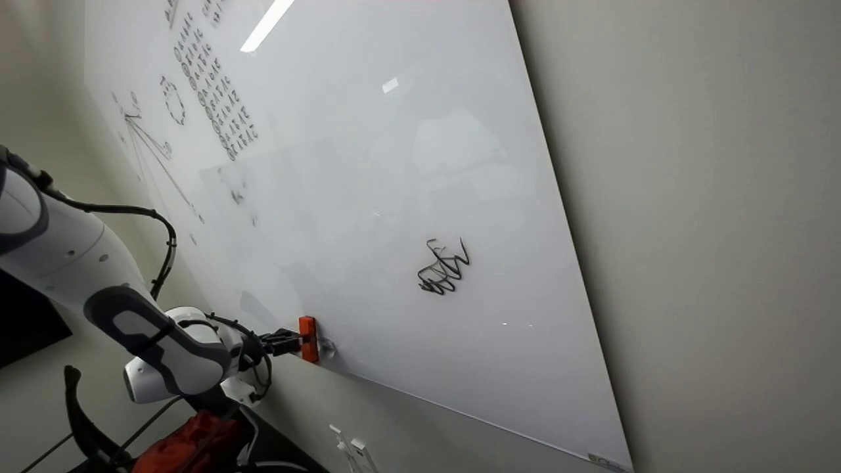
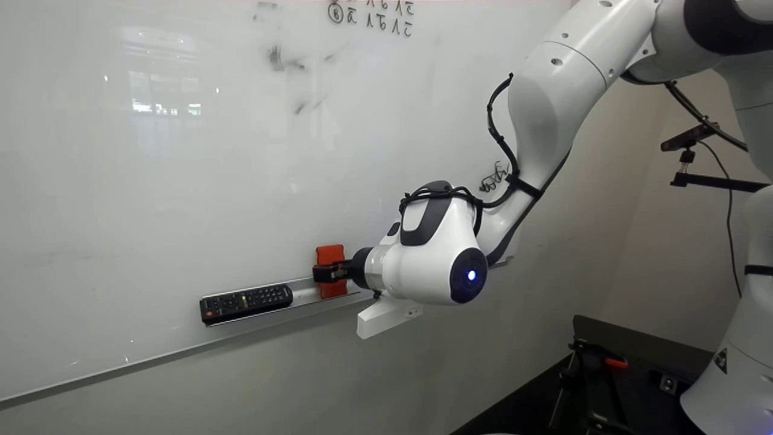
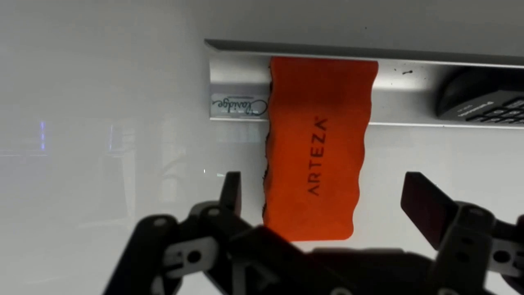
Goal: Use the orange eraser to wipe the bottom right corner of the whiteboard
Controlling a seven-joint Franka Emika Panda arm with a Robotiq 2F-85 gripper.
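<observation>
Two fingers of the tool stand apart, nothing held; orange eraser between them, gap each side, one end in the tray. Likely grasp step: centre, close evenly, draw it clear of tray before crossing whiteboard.

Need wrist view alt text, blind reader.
Orange rectangular eraser marked ARTEZA between the open jaws of a black gripper, gaps either side. One end is in a silver metal tray on a glossy whiteboard; black remote control at right edge.
</observation>
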